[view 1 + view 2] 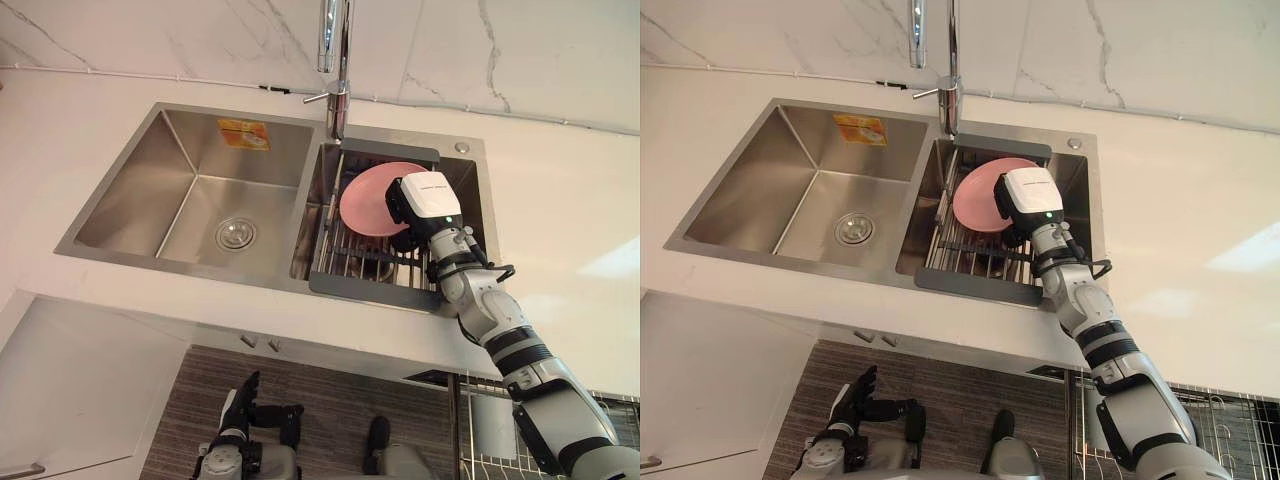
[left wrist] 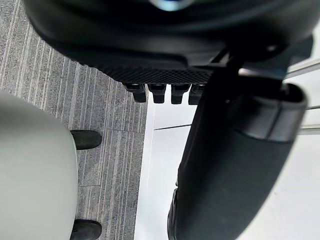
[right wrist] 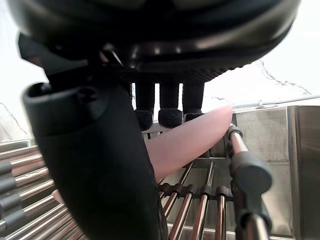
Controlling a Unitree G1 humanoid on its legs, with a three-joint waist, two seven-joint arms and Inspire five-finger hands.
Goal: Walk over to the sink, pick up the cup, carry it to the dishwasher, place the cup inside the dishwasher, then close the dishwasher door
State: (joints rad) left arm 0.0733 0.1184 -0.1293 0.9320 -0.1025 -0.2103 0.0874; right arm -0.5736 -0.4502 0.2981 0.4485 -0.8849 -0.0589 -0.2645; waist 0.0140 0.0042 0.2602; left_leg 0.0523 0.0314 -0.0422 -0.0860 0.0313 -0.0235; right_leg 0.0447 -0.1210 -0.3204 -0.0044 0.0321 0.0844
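Nearest, low by the robot's side, the left hand (image 1: 240,398) hangs above the grey striped floor (image 1: 330,400) with its fingers straight and loosely spread, holding nothing. Off to the right at the same low level lies a wire basket (image 1: 1240,420), just below the edge of the white countertop (image 1: 570,220).

Further out, the right arm reaches over the counter's front edge into the right basin of the steel double sink (image 1: 150,262). A roll-up drying rack (image 1: 350,262) of metal rods lies across that basin, and a pink plate (image 1: 365,200) leans on it. The right hand (image 3: 95,160) is held palm-down over the rack at the plate's right side. Its fingers (image 3: 170,107) reach straight out to the plate's rim, with the thumb opposite them. Whether the fingertips touch the plate cannot be told. The hand hides the part of the rack beneath it, so where the cup is cannot be told either.

The left basin has a round drain (image 1: 236,234) in its floor and an orange sticker (image 1: 244,133) on its back wall. Behind the divider rises the chrome faucet (image 1: 337,60), and past it stands the marble wall (image 1: 150,30).
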